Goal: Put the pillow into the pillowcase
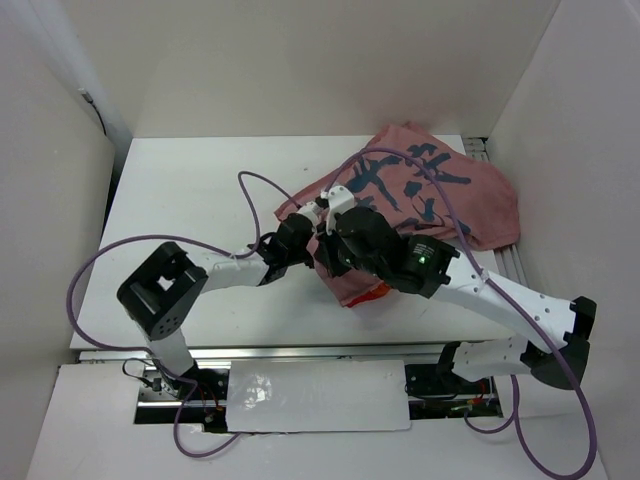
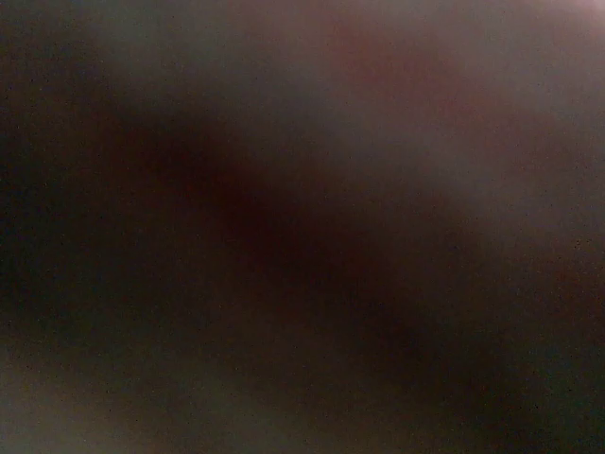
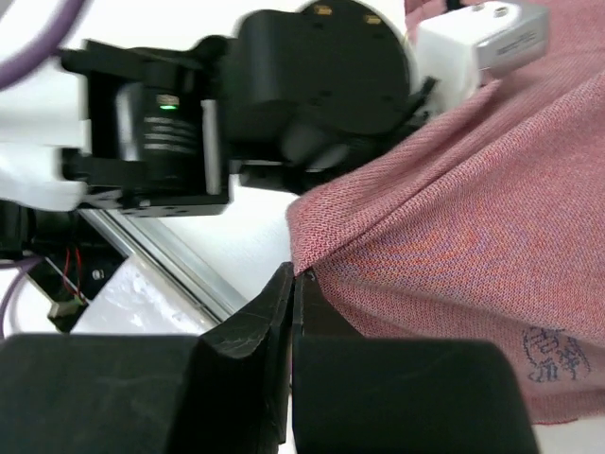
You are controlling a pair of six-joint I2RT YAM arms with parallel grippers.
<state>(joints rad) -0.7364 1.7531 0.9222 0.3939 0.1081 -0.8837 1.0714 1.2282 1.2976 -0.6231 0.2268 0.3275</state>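
The pillowcase (image 1: 430, 190) lies dull-pink side up with dark blue marks at the back right of the table, and a lifted flap reaches towards the middle. My right gripper (image 3: 293, 274) is shut on the flap's edge; the cloth (image 3: 473, 236) stretches away from the jaws. In the top view the right gripper (image 1: 333, 262) sits partway along the flap's left edge. My left arm's wrist (image 1: 295, 240) reaches into the cloth there, with its fingers hidden. The left wrist view shows only dark reddish blur. The pillow is hidden. A small orange-red patch (image 1: 375, 292) shows under the flap.
The white table (image 1: 190, 200) is boxed in by white walls at the left, back and right. A metal rail (image 3: 170, 260) runs along the near edge. Purple cables (image 1: 100, 260) loop over the left and middle. The left arm's black wrist body (image 3: 312, 85) hangs close to my right gripper.
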